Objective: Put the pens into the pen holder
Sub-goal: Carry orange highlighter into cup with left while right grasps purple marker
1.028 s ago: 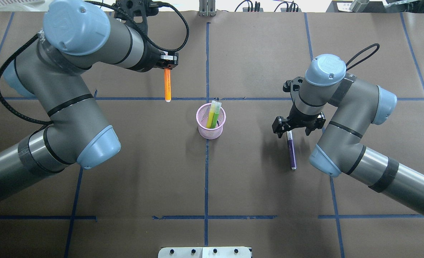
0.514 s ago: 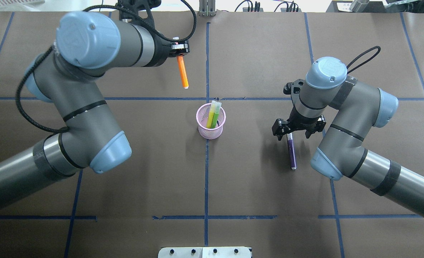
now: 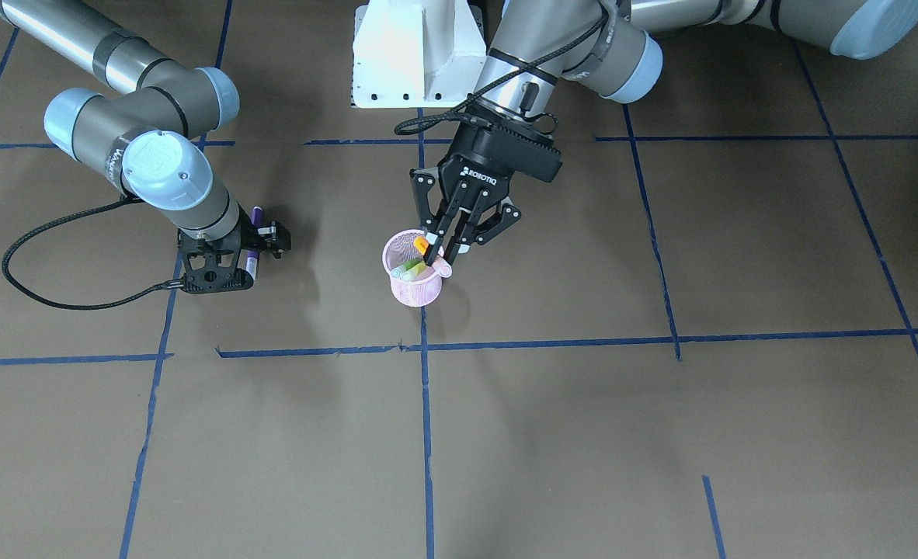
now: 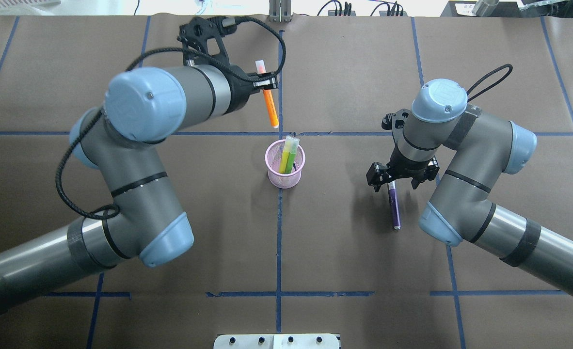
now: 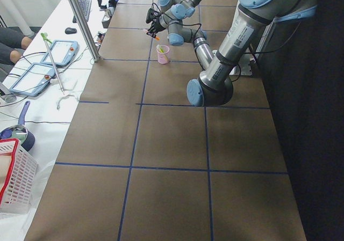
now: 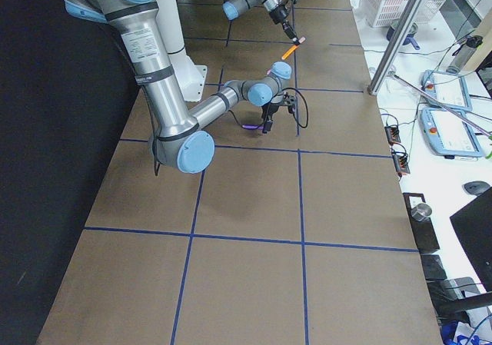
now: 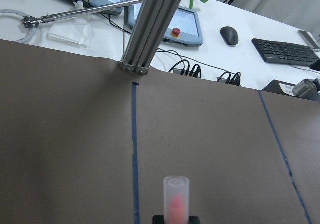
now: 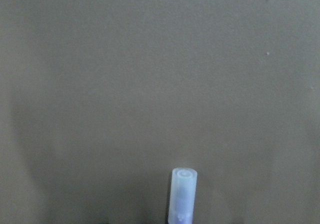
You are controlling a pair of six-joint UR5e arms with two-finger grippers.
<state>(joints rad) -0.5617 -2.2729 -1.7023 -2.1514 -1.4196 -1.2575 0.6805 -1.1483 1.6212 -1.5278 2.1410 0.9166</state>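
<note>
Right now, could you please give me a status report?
Left gripper shut on orange pen, aloft near pen holder. Green pen in holder. Right gripper at purple pen on table, grip unclear. No obstruction seen.

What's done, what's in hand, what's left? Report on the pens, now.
Done: the green pen stands in the pen holder beside a yellow stick. In hand: the left end effector grips the orange pen, tilted in the air, not yet in the holder. Left: the purple pen lies on the table, the right end effector at one end; grip unclear.
</note>
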